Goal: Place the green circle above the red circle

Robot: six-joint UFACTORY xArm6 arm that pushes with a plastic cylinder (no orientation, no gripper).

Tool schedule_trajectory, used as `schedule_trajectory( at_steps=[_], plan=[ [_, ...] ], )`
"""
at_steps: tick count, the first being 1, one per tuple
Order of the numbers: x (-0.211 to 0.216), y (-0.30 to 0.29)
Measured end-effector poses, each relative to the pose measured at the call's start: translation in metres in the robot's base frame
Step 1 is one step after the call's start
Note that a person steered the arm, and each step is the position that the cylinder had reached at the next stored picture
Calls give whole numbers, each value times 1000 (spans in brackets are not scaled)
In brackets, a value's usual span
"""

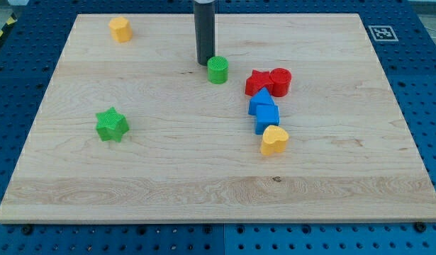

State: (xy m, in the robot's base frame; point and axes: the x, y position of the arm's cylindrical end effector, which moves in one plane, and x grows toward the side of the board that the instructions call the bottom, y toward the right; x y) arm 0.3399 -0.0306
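You see my rod standing upright from the view's top, and my tip point(204, 64) rests on the board.

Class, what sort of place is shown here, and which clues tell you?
Probably a robotics lab bench: a wooden board on a blue perforated table, a printed marker tag, and my tip beside the green circle.

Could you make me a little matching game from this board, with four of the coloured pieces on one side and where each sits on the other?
Things:
1. green circle
2. green star
3. yellow heart
4. red circle

Places:
A. alone, at the view's left
B. just below the blue blocks
C. right beside my tip
D. touching the red star

Pairs: 1-C, 2-A, 3-B, 4-D
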Motion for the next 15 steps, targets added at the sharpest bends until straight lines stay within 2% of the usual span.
schedule_trajectory(
  at_steps=[1,2,4,5,6,7,8,9,10,11,12,13,14,15],
  plan=[
    [37,-30],
    [54,-14],
    [-21,-2],
    [-9,7],
    [46,-5],
    [58,-1],
    [44,18],
    [11,41],
    [4,48],
    [-16,29],
    [-46,35],
    [-48,57],
    [-44,46],
    [-21,32]
  ],
)
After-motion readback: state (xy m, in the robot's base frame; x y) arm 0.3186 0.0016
